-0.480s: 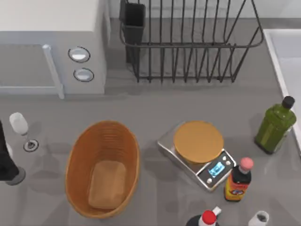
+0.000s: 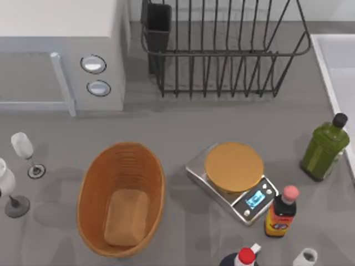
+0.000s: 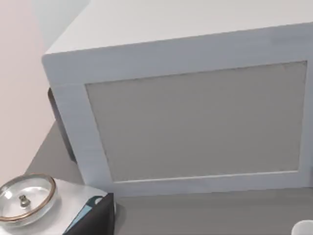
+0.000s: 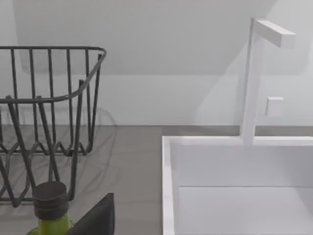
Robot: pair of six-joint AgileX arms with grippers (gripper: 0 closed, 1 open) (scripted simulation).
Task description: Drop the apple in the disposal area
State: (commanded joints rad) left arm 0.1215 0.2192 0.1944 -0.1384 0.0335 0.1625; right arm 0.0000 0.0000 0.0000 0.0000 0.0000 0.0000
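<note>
From above, my left arm's dark shape has gone from the table's left edge beside the wine glasses (image 2: 21, 145), the basket (image 2: 121, 198) lying left of centre holds just its tan pad, no apple, while my wrist views face the microwave (image 3: 195, 112) and sink (image 4: 234, 186), both grippers' openings untellable.

Grey table (image 2: 183, 127): wicker basket (image 2: 91, 188), scale (image 2: 233, 172), dish rack (image 2: 222, 55), microwave (image 2: 55, 33), bottles, wine glasses.
</note>
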